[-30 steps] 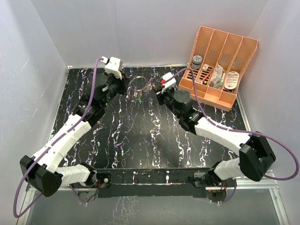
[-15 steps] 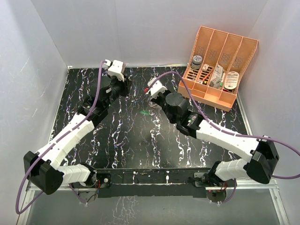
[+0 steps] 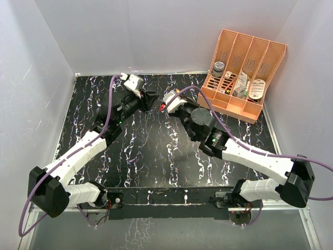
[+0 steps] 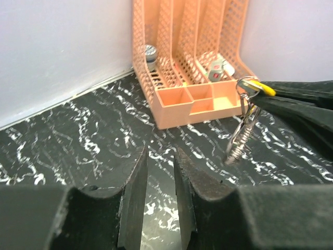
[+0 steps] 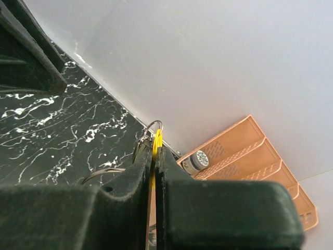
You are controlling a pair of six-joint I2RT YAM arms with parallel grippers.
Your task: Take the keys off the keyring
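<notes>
1. The right gripper is clamped shut on the yellow key. It holds the key in the air over the far middle of the table.
2. The keyring hangs edge-on from that key, clear of the surface.
3. The left gripper sits just beside it, aimed at the ring. Its jaws are parted a little, with nothing between them.
4. Step in hand, as I judge it: the yellow key is not yet off.
5. The next move calls for the left gripper to pinch the thin wire and steady it while the key is worked round the coil. The aim must be fine, since the loop dangles freely.
6. The green key shows in no view. It may already be off the ring, but I cannot tell.
7. From above, only a bit of the yellow key shows, at the far side of the right gripper.
8. The right wrist view shows only part of the loop, and the wire's split end cannot be made out.
</notes>
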